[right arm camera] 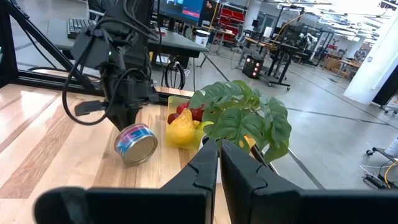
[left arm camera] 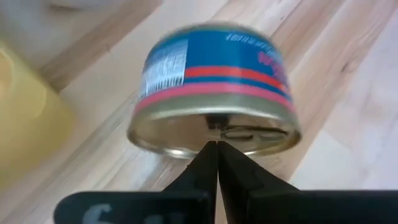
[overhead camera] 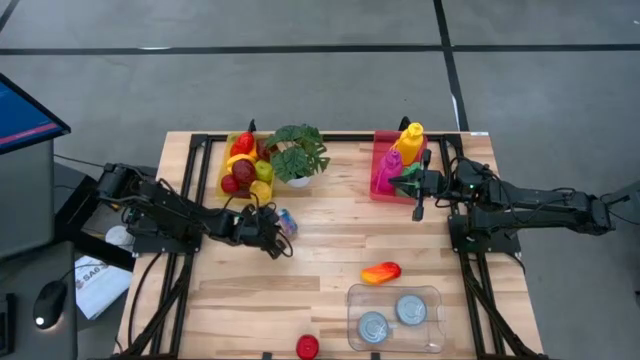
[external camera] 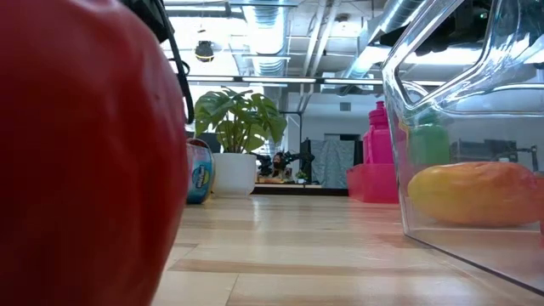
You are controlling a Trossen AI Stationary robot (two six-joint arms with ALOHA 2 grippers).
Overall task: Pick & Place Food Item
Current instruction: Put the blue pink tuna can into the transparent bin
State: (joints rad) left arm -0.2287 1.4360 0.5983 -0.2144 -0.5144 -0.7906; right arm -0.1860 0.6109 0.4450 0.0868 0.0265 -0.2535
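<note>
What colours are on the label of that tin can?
The tin can has a blue label with red and pink bands, clearest in the left wrist view.

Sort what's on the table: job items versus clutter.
Job items: tin can at the shut left gripper; clear container with two cans inside; orange-yellow food.
Clutter: potted plant; yellow fruit bin; pink bin.
</note>
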